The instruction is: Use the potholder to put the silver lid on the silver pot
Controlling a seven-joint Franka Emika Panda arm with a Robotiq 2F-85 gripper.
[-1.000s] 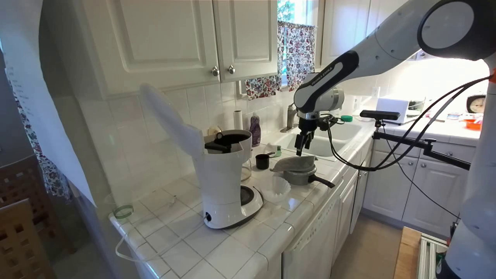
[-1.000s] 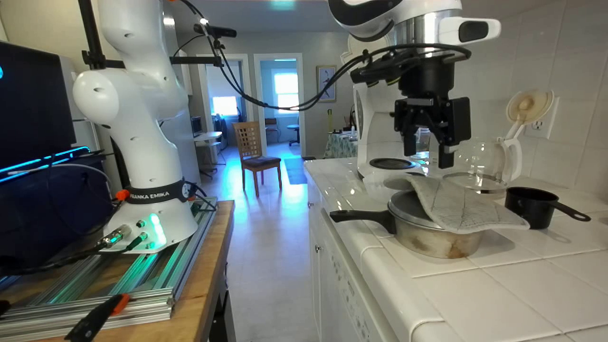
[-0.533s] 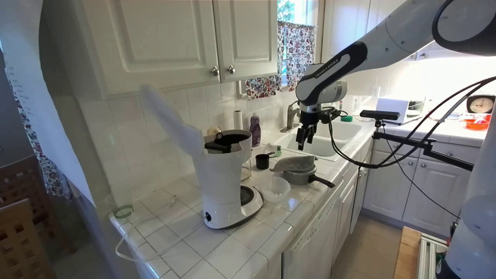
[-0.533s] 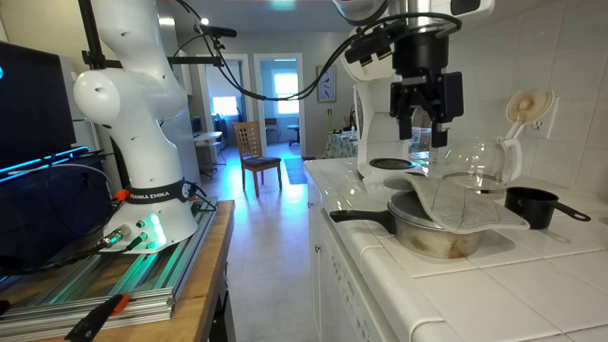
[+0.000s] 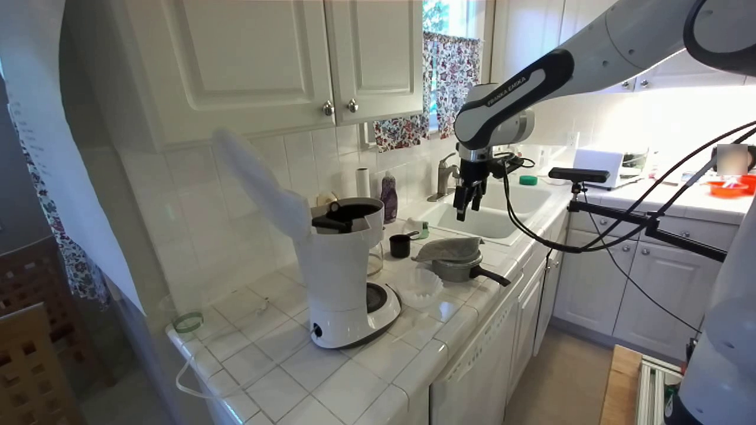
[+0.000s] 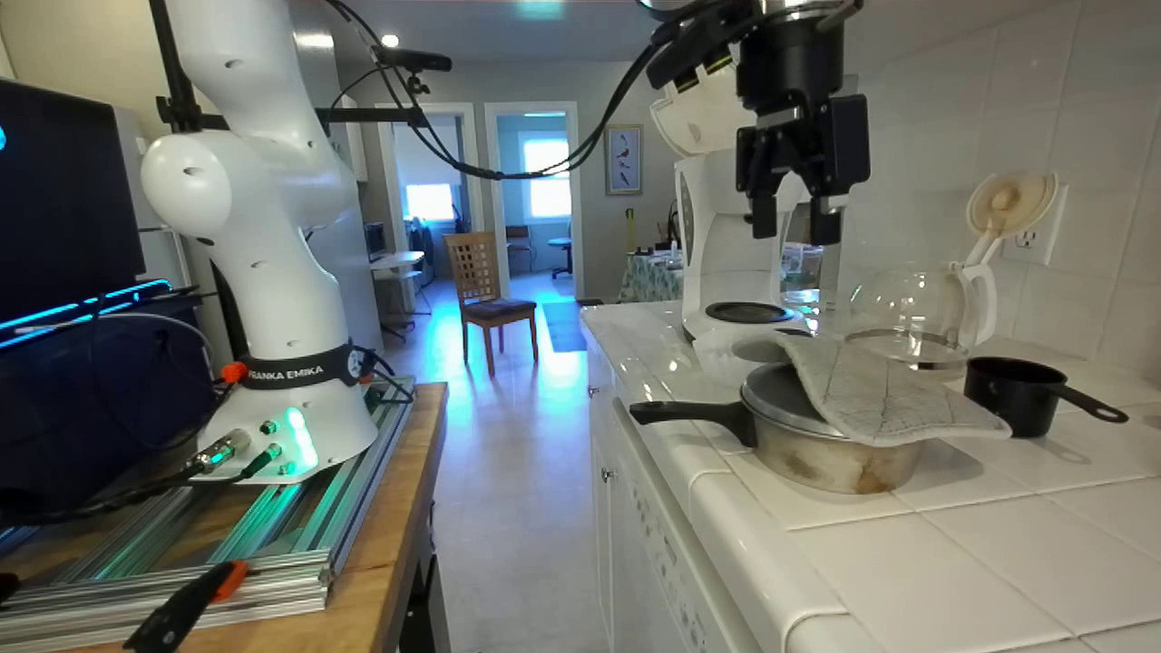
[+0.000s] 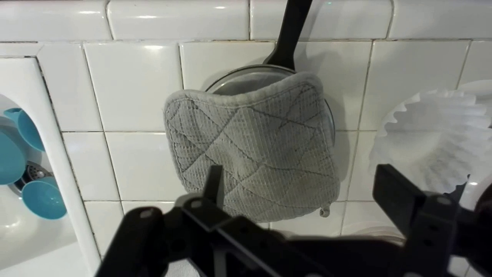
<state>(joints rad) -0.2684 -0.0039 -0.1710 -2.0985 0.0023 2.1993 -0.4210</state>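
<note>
The silver pot [image 6: 834, 461] stands on the tiled counter with its dark handle [image 6: 694, 413] over the front edge. The silver lid [image 6: 777, 396] lies on it, and part of its rim shows in the wrist view [image 7: 246, 82]. The grey quilted potholder [image 6: 884, 385] lies draped over the lid, covering most of it and overhanging the pot's far side. It shows large in the wrist view [image 7: 253, 150] and also in an exterior view [image 5: 450, 249]. My gripper [image 6: 794, 231] is open and empty, well above the potholder and apart from it; its spread fingers show in the wrist view [image 7: 300, 175].
The white coffee maker [image 5: 339, 277] and a paper filter [image 7: 430, 138] are close to the pot. A black cup [image 6: 1011, 399] and a glass carafe [image 6: 916, 304] stand toward the wall. The sink [image 5: 496, 221] is on another side, with teal cups [image 7: 44, 198] in it.
My open gripper has risen steadily, farther above the potholder, and the arm has drawn back slightly. The potholder, lid and pot have not moved.
</note>
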